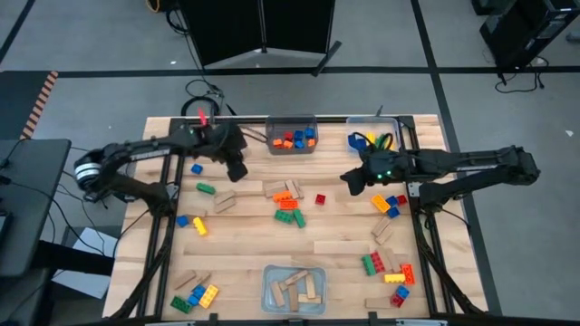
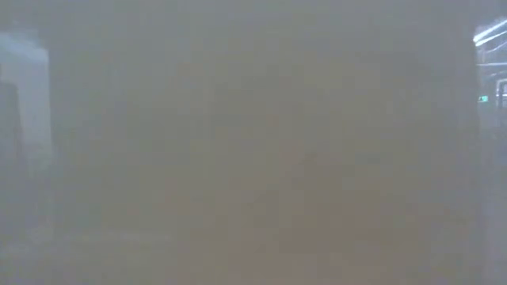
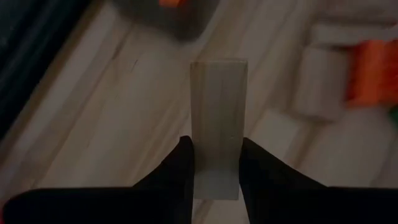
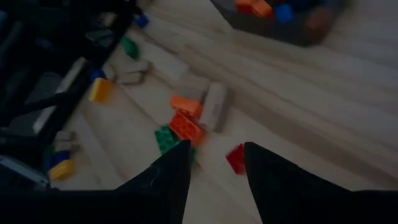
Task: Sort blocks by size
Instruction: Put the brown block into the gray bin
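My left gripper [image 1: 237, 169] hangs over the far left of the table, shut on a plain tan wooden block [image 3: 217, 106]. My right gripper [image 1: 347, 179] is over the middle right, open, with nothing between its fingers [image 4: 214, 146]. Below it lie a red brick [image 4: 235, 157] and a cluster of orange and green bricks with wooden blocks [image 1: 288, 204], all flat on the table. More bricks and wooden blocks are scattered on both sides. The low view shows only haze. My left gripper pinches the wooden block between its two fingers [image 3: 180, 168], on the block's two long sides near one end [image 3: 217, 171]. The fingers slant down from the table's far left and lie along the block, which sticks out ahead of them, clear of the table.
A clear bin with small bricks [image 1: 292, 136] stands at the far centre, and another [image 1: 373, 138] at the far right. A bin with wooden blocks [image 1: 294, 288] stands at the near centre. Loose pieces lie near left [image 1: 195, 294] and near right [image 1: 390, 267].
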Controlling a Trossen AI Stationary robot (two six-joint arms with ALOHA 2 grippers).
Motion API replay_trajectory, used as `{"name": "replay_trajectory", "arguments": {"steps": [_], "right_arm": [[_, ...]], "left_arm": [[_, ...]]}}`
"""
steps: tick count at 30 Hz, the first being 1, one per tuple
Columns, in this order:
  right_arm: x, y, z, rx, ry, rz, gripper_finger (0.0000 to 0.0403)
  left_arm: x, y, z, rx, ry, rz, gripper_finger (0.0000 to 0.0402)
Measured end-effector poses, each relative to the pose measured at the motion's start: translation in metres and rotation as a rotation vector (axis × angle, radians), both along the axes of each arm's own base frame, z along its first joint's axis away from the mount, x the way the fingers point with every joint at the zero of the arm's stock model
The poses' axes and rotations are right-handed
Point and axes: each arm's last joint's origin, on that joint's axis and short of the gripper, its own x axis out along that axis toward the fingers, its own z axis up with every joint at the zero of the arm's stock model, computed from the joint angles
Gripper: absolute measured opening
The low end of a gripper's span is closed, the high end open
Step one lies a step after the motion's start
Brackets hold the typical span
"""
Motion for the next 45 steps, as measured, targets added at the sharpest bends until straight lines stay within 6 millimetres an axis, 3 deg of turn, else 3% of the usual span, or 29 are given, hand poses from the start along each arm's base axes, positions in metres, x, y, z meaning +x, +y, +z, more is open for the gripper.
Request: {"name": "replay_trajectory", "arguments": {"steps": [6, 12, 17, 25, 34, 40, 45], "right_arm": [[0.014, -0.001, 0.006, -0.088, -0.102, 0.006, 0.0163], [0.041, -0.003, 0.005, -0.153, -0.206, 0.040, 0.0170], [0.057, -0.005, 0.006, -0.152, -0.298, 0.097, 0.0189], [0.057, -0.009, 0.010, -0.139, -0.333, 0.141, 0.0238], [0.055, -0.009, 0.003, -0.144, -0.258, 0.170, 0.0267], [0.055, -0.009, 0.003, -0.196, -0.244, 0.202, 0.0243], [0.056, -0.009, 0.001, -0.225, -0.231, 0.219, 0.0173]], "left_arm": [[0.026, -0.049, 0.020, 0.147, -0.097, 0.001, 0.0098], [0.061, -0.078, 0.046, 0.256, -0.179, 0.034, 0.0097], [0.097, -0.092, 0.060, 0.273, -0.207, 0.004, 0.0098], [0.156, -0.107, 0.066, 0.278, -0.195, -0.039, 0.0097], [0.193, -0.120, 0.069, 0.295, -0.225, -0.051, 0.0108], [0.199, -0.126, 0.072, 0.293, -0.257, -0.059, 0.0111], [0.201, -0.126, 0.074, 0.288, -0.280, -0.060, 0.0122]]}}
